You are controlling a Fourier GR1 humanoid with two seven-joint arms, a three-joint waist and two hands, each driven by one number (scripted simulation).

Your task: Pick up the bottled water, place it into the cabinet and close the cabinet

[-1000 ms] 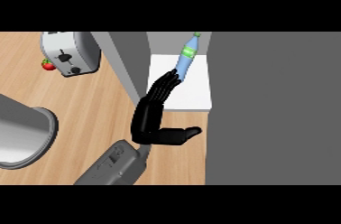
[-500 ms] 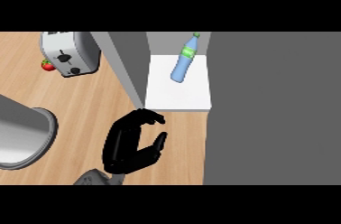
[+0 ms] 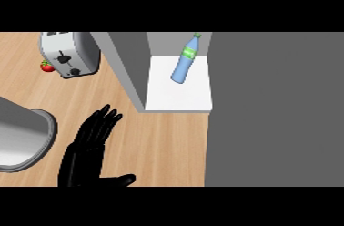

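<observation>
**Bottle shelved, door yet to close**

With the bottled water (image 3: 185,61) already lying tilted on the white cabinet shelf (image 3: 178,95), green label toward the back, the placing part of the task looks done and the closing part is what remains. No hand touches the bottle. The cabinet door (image 3: 124,68) stands open, seen as the large dark grey panel to the shelf's right. One hand (image 3: 91,145) shows low on the wooden counter (image 3: 168,143), below and to the left of the near end of the cabinet's left wall and apart from it; its fingers are straight and spread, thumb out to the side, holding nothing. Which hand it is I judge to be the left, though that is not certain from this view. The other hand is out of view. Next, a hand would need to get to the door's outer, right face and push it leftward across the opening. Farther left stand a toaster (image 3: 67,54) and a grey basin (image 3: 20,138).
</observation>
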